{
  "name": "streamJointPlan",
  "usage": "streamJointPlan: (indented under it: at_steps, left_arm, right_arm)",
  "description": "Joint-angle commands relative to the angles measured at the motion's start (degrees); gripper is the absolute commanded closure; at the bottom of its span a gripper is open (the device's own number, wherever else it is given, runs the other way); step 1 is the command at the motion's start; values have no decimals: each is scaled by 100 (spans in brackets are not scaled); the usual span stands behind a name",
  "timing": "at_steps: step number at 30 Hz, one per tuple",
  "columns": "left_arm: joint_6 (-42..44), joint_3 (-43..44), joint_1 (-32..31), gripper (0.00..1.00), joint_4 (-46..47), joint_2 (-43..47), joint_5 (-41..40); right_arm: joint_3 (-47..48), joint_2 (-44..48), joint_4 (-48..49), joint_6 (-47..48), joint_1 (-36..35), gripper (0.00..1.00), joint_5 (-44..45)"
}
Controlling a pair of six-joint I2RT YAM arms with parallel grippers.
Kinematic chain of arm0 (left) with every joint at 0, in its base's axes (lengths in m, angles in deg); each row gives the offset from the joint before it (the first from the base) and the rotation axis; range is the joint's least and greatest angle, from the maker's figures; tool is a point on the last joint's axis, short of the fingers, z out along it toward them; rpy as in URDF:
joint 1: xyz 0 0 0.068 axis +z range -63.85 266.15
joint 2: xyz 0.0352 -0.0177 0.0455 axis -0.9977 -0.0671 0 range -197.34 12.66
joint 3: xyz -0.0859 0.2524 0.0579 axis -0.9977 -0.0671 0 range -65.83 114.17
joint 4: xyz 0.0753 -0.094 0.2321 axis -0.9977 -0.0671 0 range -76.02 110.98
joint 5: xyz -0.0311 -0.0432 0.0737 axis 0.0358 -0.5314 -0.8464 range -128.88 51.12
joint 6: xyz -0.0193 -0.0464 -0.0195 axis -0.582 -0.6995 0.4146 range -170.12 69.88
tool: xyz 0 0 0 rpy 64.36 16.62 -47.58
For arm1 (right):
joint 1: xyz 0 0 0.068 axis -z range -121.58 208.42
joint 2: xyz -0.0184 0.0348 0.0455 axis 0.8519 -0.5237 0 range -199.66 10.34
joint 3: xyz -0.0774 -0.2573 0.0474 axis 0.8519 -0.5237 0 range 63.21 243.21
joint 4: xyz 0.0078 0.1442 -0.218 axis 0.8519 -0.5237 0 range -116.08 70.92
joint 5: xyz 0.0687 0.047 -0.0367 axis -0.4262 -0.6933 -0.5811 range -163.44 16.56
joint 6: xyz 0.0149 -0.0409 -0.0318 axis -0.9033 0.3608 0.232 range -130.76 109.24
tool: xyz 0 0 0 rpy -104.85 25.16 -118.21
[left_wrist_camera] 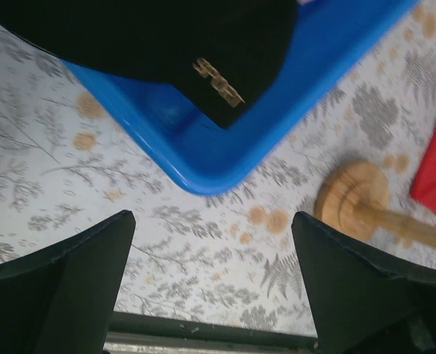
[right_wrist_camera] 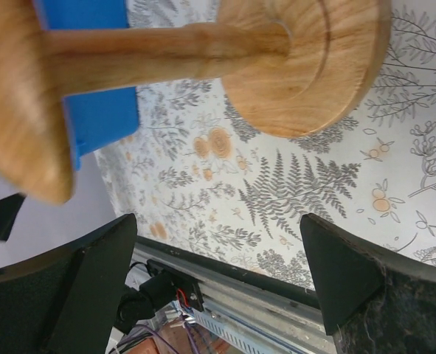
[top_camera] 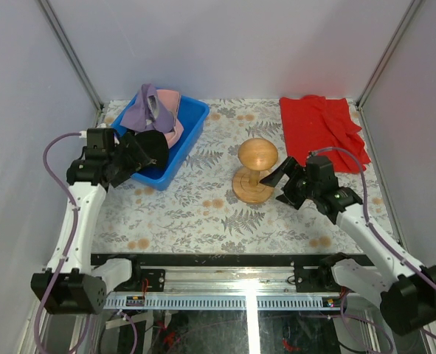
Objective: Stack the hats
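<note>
Walls: pale grey panels [top_camera: 225, 44] close me in on three sides.
Corners: slim metal struts [top_camera: 70, 51] slant up at the back.
Table: cloth [top_camera: 195, 214] printed with grey ferns and orange blossoms.
Near edge: metal rail [top_camera: 225, 301] catching bright glare.

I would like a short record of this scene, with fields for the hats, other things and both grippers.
hats seen: black cap, lavender cap, pink cap
hat place: all in the blue bin, far left
stand: wooden stand, table centre, bare
cloth: red cloth, far right
left gripper: open, empty, near black cap
right gripper: open, empty, beside stand
</note>
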Motion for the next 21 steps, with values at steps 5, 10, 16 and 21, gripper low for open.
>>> streamJointPlan:
  at_steps: [5,10,16,21]
  left_arm:
    - [611,452,889,16,549,-931,-19]
    - [1369,1236,891,16,622,-1804,-211]
    - [1941,1820,893,14,582,-2602,340]
    - [1845,1709,889,12,741,-2832,730]
  right_arm:
    - [372,590,-455,241,-49,0,-182]
    - [511,749,-499,349,-50,1,-178]
    - [562,775,-513,370,-45,1,-142]
    - [543,736,-458,384,-47,1,-99]
